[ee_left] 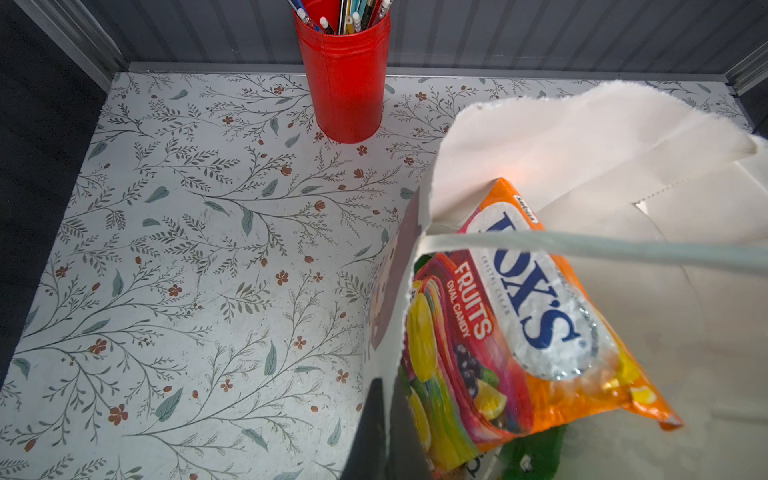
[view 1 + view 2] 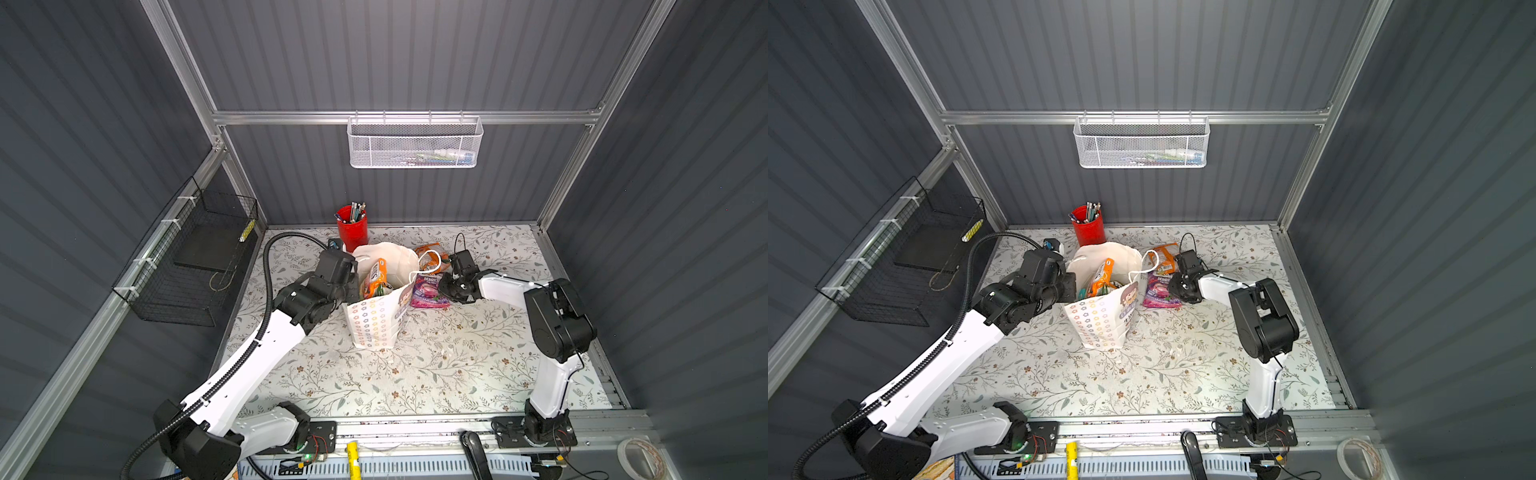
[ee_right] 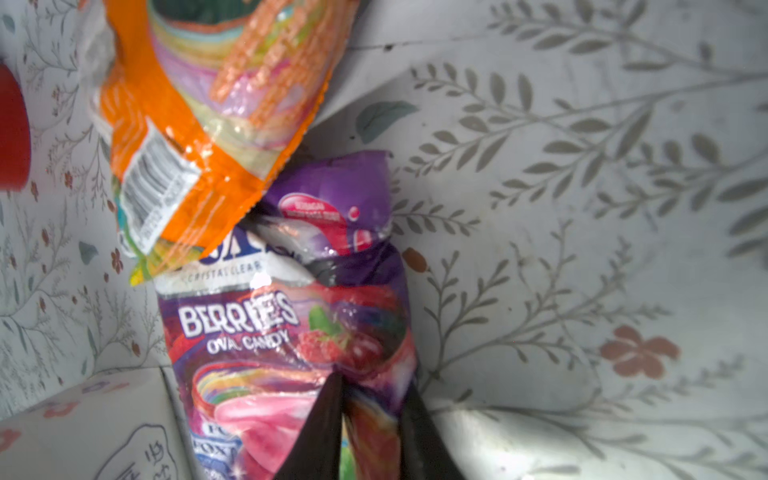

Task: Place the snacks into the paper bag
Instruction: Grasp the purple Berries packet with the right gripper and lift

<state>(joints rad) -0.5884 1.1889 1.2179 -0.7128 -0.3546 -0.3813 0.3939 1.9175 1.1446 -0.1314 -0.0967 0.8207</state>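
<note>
The tall white paper bag with cord handles and flower-patterned sides [image 2: 376, 320] [image 2: 1100, 320] [image 1: 582, 137] stood upright on the leaf-printed tabletop [image 2: 415, 374], mouth open upward. Inside it, an orange glossy FOX'S fruits packet [image 2: 374, 278] [image 2: 1102, 276] [image 1: 519, 311] stood on end, its long axis leaning only a little from upright and its logo end uppermost. In the left wrist view a green packet [image 1: 536, 453] showed beneath it.

The left hand [image 2: 351, 286] [image 2: 1069, 286] [image 1: 386, 415] was clenched on the bag's left wall, one finger outside and one inside.

Just right of the bag, a purple glossy berries packet [image 2: 428, 291] [image 2: 1160, 291] [image 3: 291, 332] lay flat on the tabletop, its long axis running from front to back and its logo end toward the back wall. A second orange packet [image 2: 436, 251] [image 2: 1165, 257] [image 3: 174, 124] lay barcode side up over that far end. The right hand [image 2: 446, 286] [image 2: 1173, 286] [image 3: 372, 399] pinched the purple packet's right edge, the film puckered between its fingers.

Behind the bag, a red cylindrical cup [image 2: 352, 232] [image 1: 345, 83] held pens and pencils. A white mesh basket [image 2: 415, 145] hung on the back wall; its coloured contents were too dim to identify.
</note>
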